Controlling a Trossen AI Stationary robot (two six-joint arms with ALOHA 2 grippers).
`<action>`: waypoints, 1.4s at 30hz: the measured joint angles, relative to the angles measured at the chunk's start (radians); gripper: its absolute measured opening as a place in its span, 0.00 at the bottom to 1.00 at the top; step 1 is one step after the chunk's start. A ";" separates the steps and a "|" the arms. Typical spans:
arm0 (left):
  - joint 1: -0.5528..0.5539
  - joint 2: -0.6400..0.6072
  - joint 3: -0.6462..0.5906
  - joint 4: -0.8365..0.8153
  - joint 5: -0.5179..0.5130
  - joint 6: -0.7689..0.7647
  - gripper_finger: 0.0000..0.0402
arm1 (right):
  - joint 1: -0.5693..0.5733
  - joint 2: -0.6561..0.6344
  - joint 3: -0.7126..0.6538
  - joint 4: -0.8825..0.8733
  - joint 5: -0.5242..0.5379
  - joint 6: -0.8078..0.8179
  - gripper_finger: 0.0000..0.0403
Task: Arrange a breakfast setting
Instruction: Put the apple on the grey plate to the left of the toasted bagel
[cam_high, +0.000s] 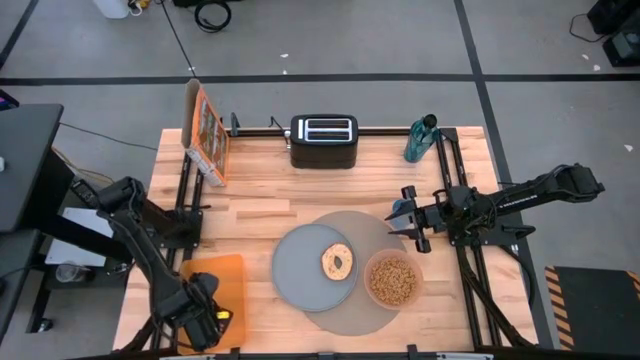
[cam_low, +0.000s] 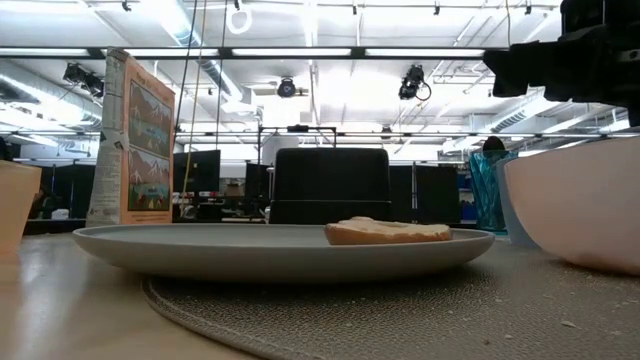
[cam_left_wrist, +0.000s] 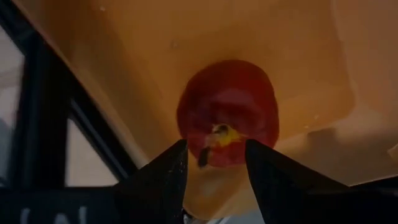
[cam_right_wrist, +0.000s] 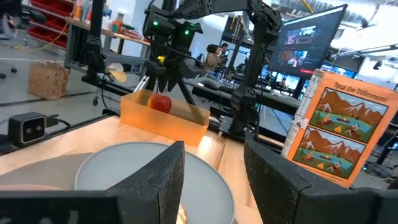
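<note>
A small red apple (cam_left_wrist: 227, 112) (cam_right_wrist: 160, 101) lies on the floor of an orange bin (cam_high: 222, 275) at the table's near left corner. My left gripper (cam_left_wrist: 214, 163) (cam_high: 205, 318) points down over it, open, a fingertip on either side of the stem. The grey mat (cam_high: 365, 225) holds a blue-grey plate (cam_high: 300, 270) with a bagel half (cam_high: 337, 262) on it, and a pink bowl (cam_high: 392, 280) of cereal beside the plate. My right gripper (cam_high: 405, 217) (cam_right_wrist: 211, 174) hovers open and level over the mat's far right edge. My left gripper comes at the apple's top (cam_left_wrist: 217, 134) from above, pointing down, with its fingers (cam_left_wrist: 163, 177) overlapping the apple's stem end. Whether they touch the apple, I cannot tell. The apple rests on the bin's floor.
A black toaster (cam_high: 323, 140) stands at the far edge, a cereal box (cam_high: 207, 130) at the far left and a teal bottle (cam_high: 420, 138) at the far right. Bare wood lies between the bin and the mat. Black frame rails (cam_high: 185, 200) run along both table sides.
</note>
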 joint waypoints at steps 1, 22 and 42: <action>0.000 0.009 0.000 0.012 -0.002 0.000 0.41 | 0.000 0.000 0.000 0.000 -0.005 0.002 0.43; -0.014 0.032 0.000 0.017 -0.001 -0.010 0.19 | 0.000 0.001 0.000 -0.007 -0.006 0.004 0.43; 0.044 -0.013 0.000 0.021 0.042 0.088 0.05 | 0.000 0.001 0.000 -0.008 -0.006 0.004 0.43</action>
